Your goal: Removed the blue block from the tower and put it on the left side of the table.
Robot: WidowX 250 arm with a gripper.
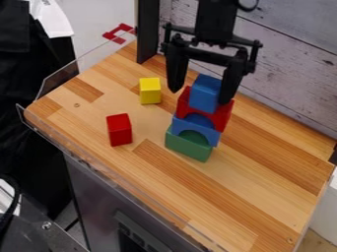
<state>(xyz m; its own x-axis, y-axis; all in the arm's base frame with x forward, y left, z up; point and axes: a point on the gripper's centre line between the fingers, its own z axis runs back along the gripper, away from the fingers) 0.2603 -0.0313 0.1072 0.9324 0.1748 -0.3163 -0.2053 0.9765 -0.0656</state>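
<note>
Straddling the tower top, 1 black gripper (200, 97) hangs down with its 2 fingers wide apart, and what a position that is! Between those 2 fingers sits the 1 blue block (205, 92), the piece that matters, up on the very peak of the stack. There's a visible gap on the left side of the view; on the right, the finger is right up by the block, and I can't tell whether they touch.

Count the tower: 4 pieces! That's 2 arches and 2 blocks. Green block (188, 146) at the base, blue arch (205, 131) on that, red arch (219, 116) above, then the blue block crowning the lot.

Over to the left of the tower, 2 loose blocks on the wooden table (243, 197): 1 yellow block (150, 91), standing farther back, and 1 red block (119, 130), nearer the camera. They're apart from each other and apart from the tower. So that's 6 toy pieces in all, 4 of them blocks, 2 of them arches!

Behind it all, 1 pale plank wall (289, 64) and 1 dark post (148, 29) at the table's back edge.
</note>
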